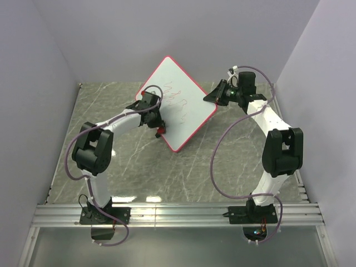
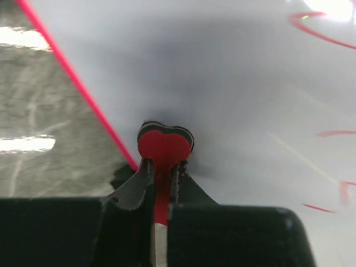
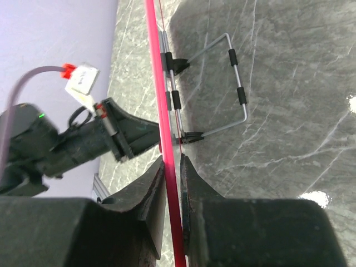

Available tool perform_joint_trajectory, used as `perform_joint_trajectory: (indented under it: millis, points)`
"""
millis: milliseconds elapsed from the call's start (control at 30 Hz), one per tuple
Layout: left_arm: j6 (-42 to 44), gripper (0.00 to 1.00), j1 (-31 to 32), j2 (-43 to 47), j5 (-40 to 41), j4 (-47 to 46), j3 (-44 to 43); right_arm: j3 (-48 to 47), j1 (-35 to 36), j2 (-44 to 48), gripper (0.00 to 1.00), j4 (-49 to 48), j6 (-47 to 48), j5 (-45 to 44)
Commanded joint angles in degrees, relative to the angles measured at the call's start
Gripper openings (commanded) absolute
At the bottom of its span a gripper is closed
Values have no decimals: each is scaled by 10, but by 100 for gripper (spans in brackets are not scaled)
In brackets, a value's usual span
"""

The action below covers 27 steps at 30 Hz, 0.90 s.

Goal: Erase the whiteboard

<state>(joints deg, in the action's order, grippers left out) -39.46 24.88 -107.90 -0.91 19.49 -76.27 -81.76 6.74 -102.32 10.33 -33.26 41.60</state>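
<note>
We see the whiteboard [image 1: 179, 111] tilted up on the table [image 1: 133, 167], around its middle. Our right gripper [image 3: 173, 162] pinches its red rim; our left gripper [image 2: 162, 167] clamps a red eraser [image 2: 165, 146] against its face.

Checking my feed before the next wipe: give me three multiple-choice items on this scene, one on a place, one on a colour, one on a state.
1. Where does the right tool hold the whiteboard? A on its rim; B mid-face; C not touching it.
2. What colour are the scribbles? A blue; B red; C green.
3. The left tool is: A open and empty; B shut on the eraser; C shut on the rim.

Answers: 1 A, the right wrist view shows it pinching the red edge. 2 B, red lines cross the white face. 3 B, the red eraser sits clamped in it against the board.
</note>
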Motion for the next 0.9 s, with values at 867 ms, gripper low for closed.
perform_joint_trajectory:
  millis: [867]
  points:
    - [-137,0,61,46,71,-318,194,87,7,56,0,-76,-149,33]
